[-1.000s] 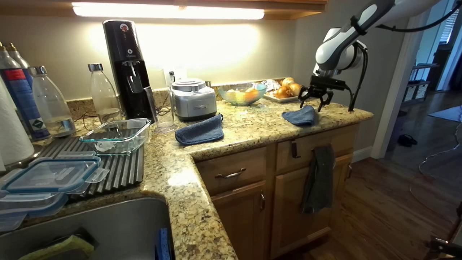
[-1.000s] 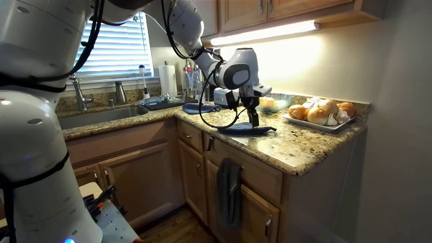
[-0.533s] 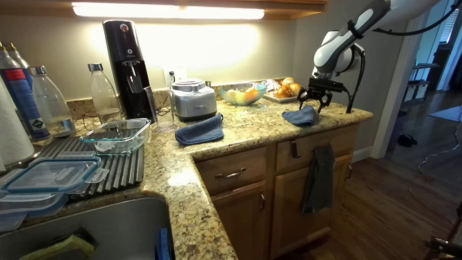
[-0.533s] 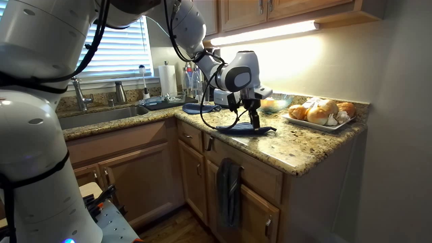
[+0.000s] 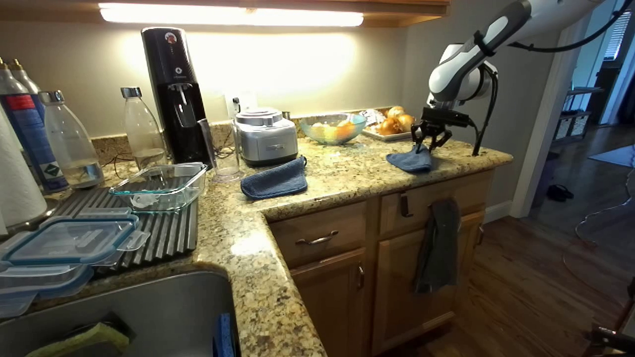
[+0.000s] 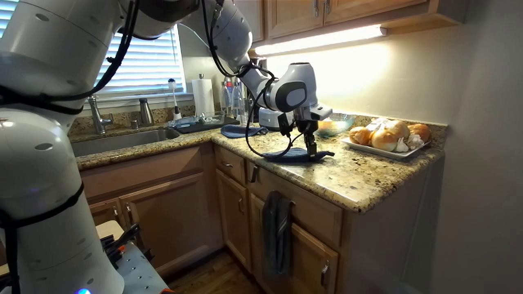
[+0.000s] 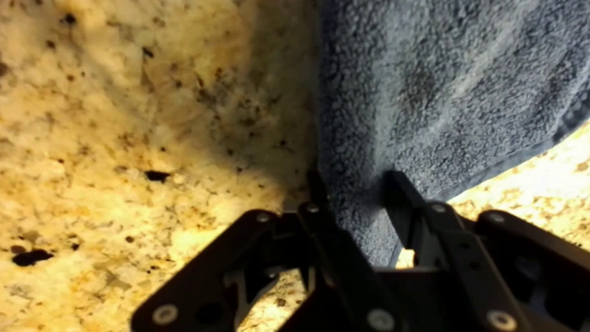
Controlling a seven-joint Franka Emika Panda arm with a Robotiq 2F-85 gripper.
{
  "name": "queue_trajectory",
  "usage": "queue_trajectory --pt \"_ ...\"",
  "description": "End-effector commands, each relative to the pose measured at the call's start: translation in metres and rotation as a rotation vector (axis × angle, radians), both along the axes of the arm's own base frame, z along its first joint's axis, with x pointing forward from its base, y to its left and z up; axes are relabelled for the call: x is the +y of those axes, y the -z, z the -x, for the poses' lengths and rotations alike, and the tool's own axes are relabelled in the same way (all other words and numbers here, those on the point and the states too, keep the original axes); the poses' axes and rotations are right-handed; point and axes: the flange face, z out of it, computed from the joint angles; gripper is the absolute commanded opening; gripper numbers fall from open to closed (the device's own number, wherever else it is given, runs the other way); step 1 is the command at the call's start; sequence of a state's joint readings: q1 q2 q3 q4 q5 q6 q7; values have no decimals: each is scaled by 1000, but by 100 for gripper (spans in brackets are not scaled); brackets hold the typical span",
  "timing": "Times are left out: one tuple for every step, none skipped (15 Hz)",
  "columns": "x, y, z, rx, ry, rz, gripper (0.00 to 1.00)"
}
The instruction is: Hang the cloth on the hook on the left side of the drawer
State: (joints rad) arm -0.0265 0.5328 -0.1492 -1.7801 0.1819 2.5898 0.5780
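A blue cloth (image 5: pixel 410 161) lies folded on the counter below my gripper (image 5: pixel 424 149). In the wrist view the cloth (image 7: pixel 442 83) runs between the fingers, one finger along its left edge and the other over its upper face. The gripper (image 7: pixel 355 182) is partly open, a strip of cloth in the gap; whether both fingers press on it I cannot tell. In an exterior view the fingertips reach down to the cloth (image 6: pixel 290 155) near its pointed end. A black hook (image 5: pixel 406 206) sits on the left side of the drawer (image 6: pixel 312 200), bare.
A second blue cloth (image 5: pixel 275 181) lies nearer the sink. A dark towel (image 5: pixel 437 248) hangs on the drawer front, right of the hook. Behind the gripper stand a plate of onions (image 6: pixel 386 141), a glass bowl (image 5: pixel 333 129) and a silver appliance (image 5: pixel 267 136).
The fingers have drawn closer together around the cloth, and the gripper has come down slightly. The cloth's near part has bunched a little at the fingers.
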Motion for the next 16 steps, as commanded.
queue_trajectory --pt "-2 -6 0 -9 22 4 9" --pt "-2 -9 1 -12 19 4 7" --pt "-1 -10 2 -13 16 2 4" --pt "0 -14 4 -12 14 3 4" --pt "1 -16 5 -10 11 2 3" --pt "5 -20 10 -8 -5 7 6" --pt "8 -23 12 -10 -15 10 7" --pt "13 -30 16 -21 -35 15 7" --pt "16 -35 18 -27 -46 19 7" --pt "22 -45 24 -37 -65 22 7" --pt "28 -51 27 -42 -85 24 7" --pt "37 -60 36 -47 -111 29 7" --pt "43 -66 41 -54 -130 36 7" --pt "52 -75 52 -62 -157 44 7" --pt "59 -81 58 -66 -176 51 7" --pt "68 -90 69 -79 -205 62 7"
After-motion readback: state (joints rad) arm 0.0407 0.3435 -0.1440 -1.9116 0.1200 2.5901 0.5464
